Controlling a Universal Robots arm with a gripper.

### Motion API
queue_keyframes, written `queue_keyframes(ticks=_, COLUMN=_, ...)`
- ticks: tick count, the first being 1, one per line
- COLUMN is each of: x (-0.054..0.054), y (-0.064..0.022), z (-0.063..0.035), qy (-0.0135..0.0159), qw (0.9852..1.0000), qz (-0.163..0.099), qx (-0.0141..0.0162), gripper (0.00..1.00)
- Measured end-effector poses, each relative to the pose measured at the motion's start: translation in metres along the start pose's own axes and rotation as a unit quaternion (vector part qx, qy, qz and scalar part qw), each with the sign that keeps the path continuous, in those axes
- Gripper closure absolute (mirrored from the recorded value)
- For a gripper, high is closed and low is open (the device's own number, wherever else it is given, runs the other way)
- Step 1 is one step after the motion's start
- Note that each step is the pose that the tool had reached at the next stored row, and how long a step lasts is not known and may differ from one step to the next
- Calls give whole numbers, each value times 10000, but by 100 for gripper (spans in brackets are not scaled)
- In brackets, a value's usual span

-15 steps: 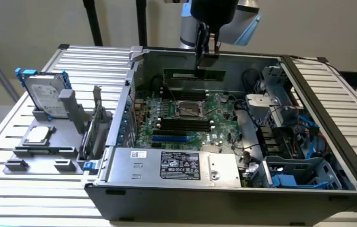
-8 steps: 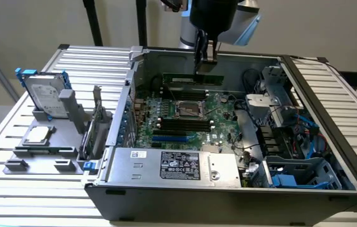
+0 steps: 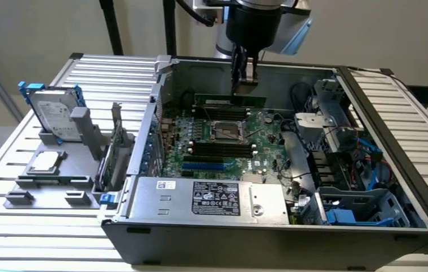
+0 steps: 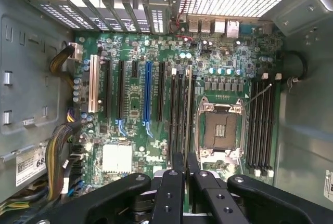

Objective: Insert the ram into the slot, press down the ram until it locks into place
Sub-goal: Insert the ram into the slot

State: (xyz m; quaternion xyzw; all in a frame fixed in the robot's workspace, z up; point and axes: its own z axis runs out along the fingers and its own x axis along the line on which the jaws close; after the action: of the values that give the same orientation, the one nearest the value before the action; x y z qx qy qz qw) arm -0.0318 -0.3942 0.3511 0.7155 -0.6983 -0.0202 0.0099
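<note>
Jaws drawn nearly shut, gripping the top edge of the ram (image 3: 229, 101) standing upright in the slot (image 3: 221, 109), seemingly lined up for pressing down.

Open computer case (image 3: 274, 243), green motherboard (image 3: 268, 129), empty processor socket (image 3: 227, 131), hard drive (image 3: 51, 113) standing at exterior view's left

Only the digits "68" read, on a white sticker (image 4: 30, 162) on the case wall (image 4: 31, 78); the power-supply label (image 3: 215, 198) is illegible.
</note>
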Motion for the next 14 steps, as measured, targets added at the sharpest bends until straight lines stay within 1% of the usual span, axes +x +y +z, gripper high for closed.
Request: queue_keyframes(ticks=14, x=63, y=61, z=256, qy=1, qw=10000, qz=0, qx=0, gripper=86)
